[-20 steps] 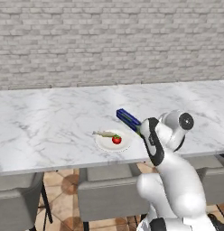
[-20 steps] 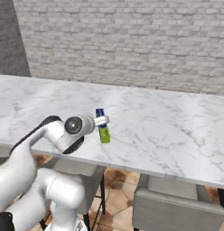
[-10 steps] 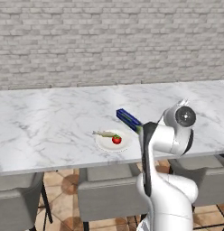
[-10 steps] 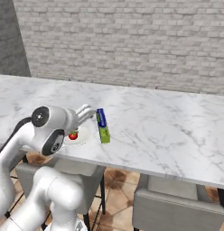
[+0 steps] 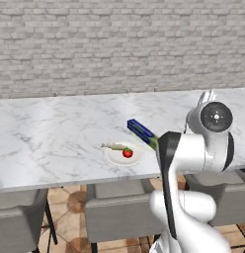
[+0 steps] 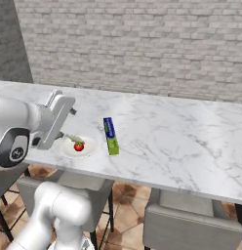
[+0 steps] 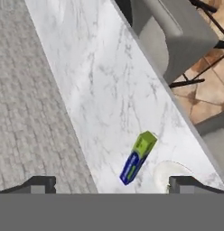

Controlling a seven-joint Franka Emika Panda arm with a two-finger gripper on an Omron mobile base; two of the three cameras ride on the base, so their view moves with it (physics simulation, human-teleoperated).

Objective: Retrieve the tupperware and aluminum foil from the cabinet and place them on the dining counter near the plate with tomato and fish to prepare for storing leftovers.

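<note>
One long dining counter (image 6: 171, 141) of veined marble spans the scene, with grey chairs (image 5: 119, 215) tucked under its near edge. On it the aluminum foil (image 6: 111, 135) lies flat just beside the plate (image 6: 89, 146), which carries the tomato (image 6: 79, 146) and the fish (image 5: 113, 146). The gripper (image 7: 111, 182) hangs above the counter, spread wide and holding nothing. With the foil placed, the tupperware likely comes next; the arm would do well to lift clear of the box before turning away, so nothing gets nudged.
</note>
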